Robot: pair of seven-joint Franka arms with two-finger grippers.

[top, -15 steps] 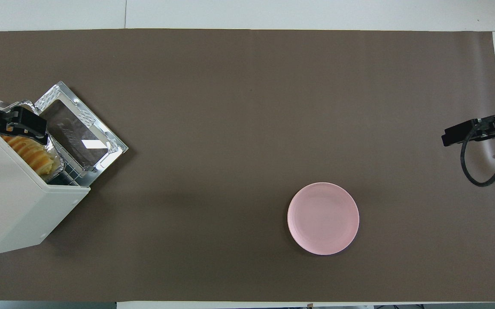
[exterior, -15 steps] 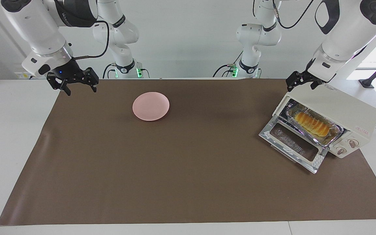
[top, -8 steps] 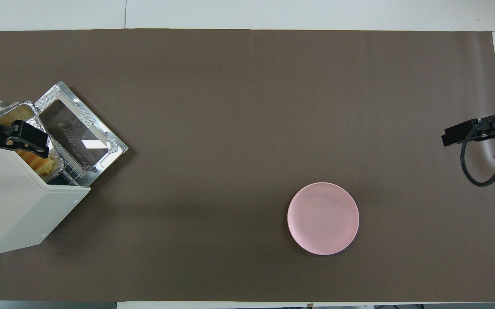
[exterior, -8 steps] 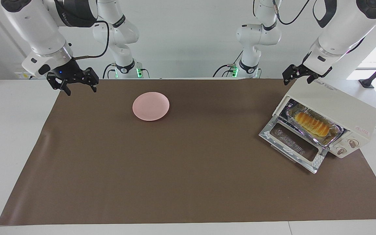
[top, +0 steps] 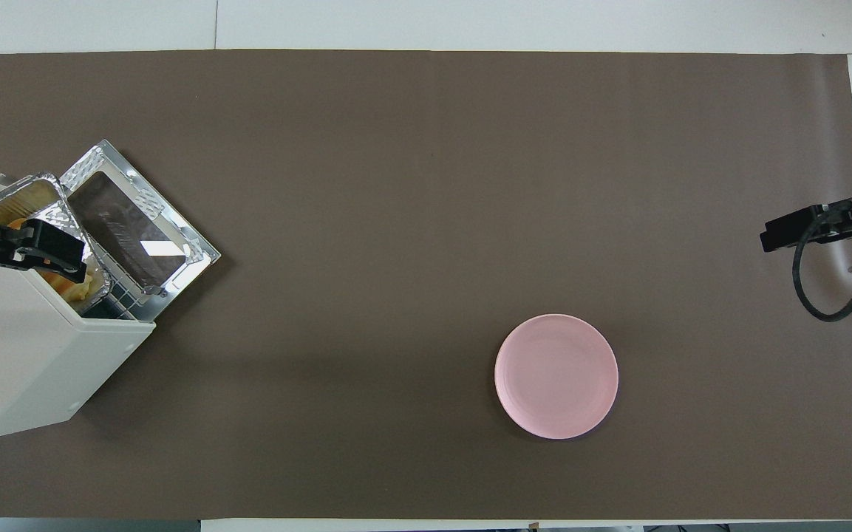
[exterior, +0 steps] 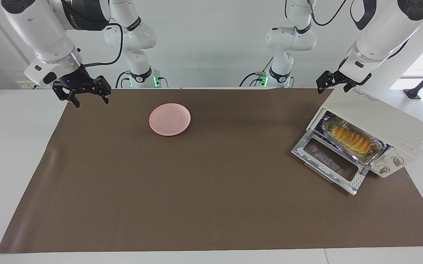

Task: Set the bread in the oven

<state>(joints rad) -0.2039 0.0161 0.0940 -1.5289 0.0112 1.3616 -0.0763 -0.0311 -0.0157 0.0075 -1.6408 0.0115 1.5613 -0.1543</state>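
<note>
My right gripper [exterior: 86, 96] hangs spread over the brown mat's [exterior: 204, 190] edge, waiting; the pink plate [exterior: 170, 119] lies beside it. White walls ring the white table [exterior: 9, 146]. The bread [exterior: 351, 138] sits in its foil tray [exterior: 376, 151] inside the open oven [exterior: 376, 124]; my left gripper [exterior: 328, 83] hovers above, fingers spread.

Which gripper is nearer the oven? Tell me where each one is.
Left. The left gripper is up over the oven, above its top corner nearest the robots. The right gripper waits at the right arm's end of the table, with the plate between it and the oven.
</note>
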